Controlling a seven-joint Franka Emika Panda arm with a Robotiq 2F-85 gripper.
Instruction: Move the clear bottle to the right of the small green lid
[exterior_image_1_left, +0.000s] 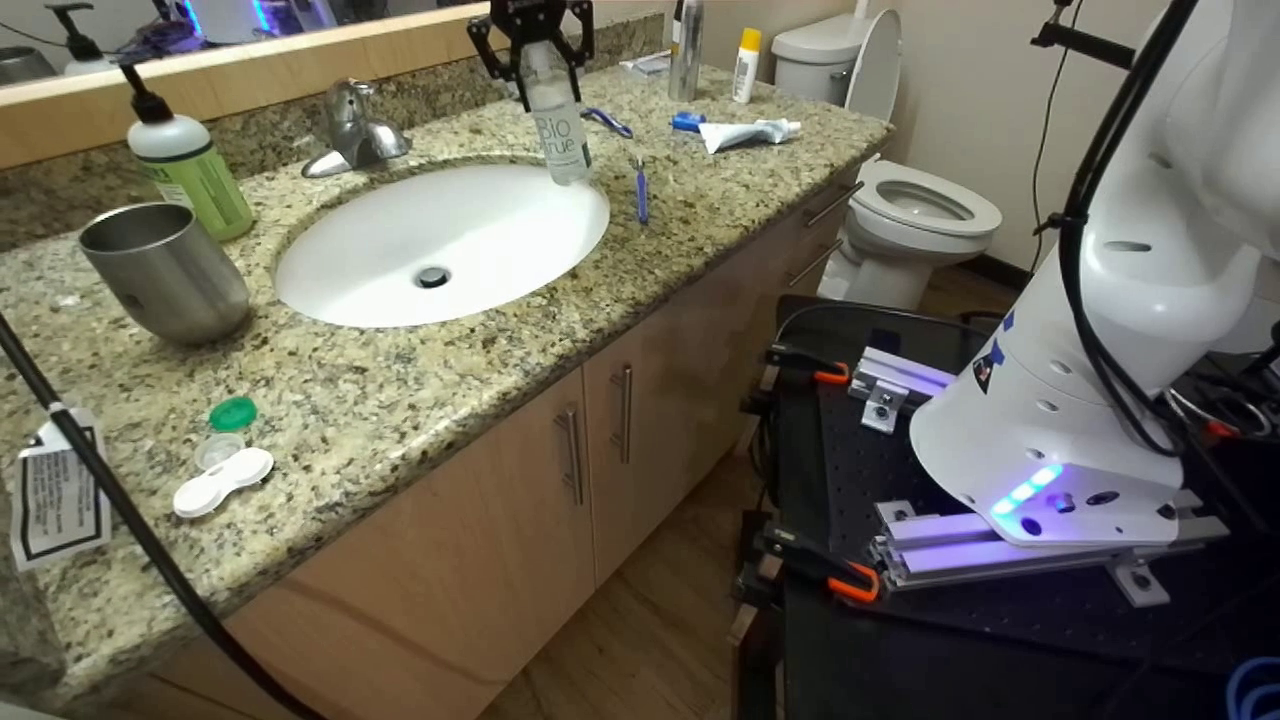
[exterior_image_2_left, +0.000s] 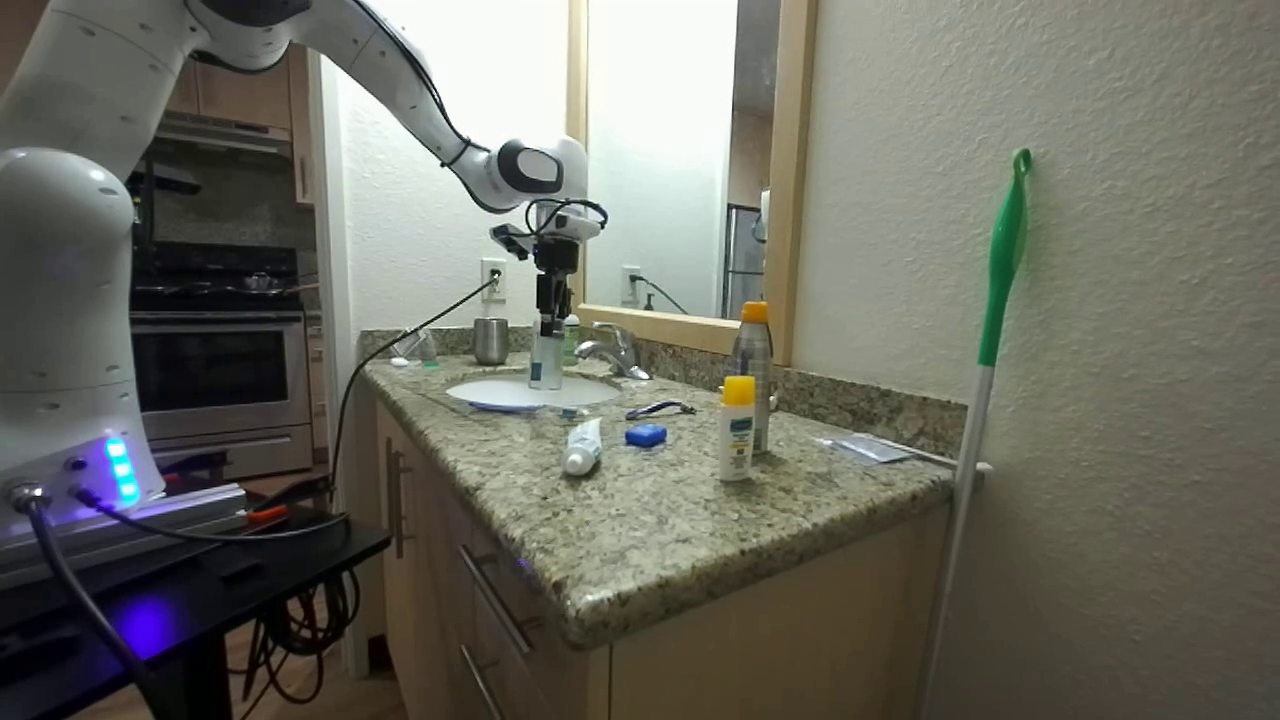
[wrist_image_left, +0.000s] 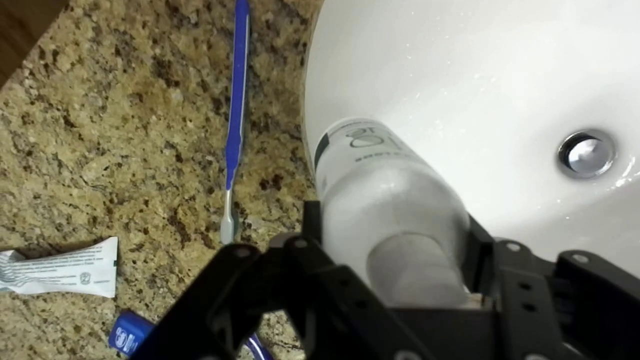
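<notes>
The clear bottle (exterior_image_1_left: 562, 140) is see-through with a printed label. My gripper (exterior_image_1_left: 550, 95) is shut on its upper part. It hangs nearly upright, slightly tilted, over the edge of the sink basin in an exterior view. The bottle (exterior_image_2_left: 546, 365) shows above the basin in an exterior view too, below the gripper (exterior_image_2_left: 552, 325). In the wrist view the bottle (wrist_image_left: 390, 200) sits between both fingers of the gripper (wrist_image_left: 392, 235). The small green lid (exterior_image_1_left: 233, 413) lies flat on the counter near its front left part, far from the gripper. It is out of the wrist view.
The sink (exterior_image_1_left: 350, 235) lies between bottle and lid. A steel cup (exterior_image_1_left: 170, 275) and green soap bottle (exterior_image_1_left: 195, 170) stand beyond. A white lens case (exterior_image_1_left: 222, 482) and clear cap (exterior_image_1_left: 219, 451) lie by the lid. A toothbrush (exterior_image_1_left: 641, 192) lies near the basin.
</notes>
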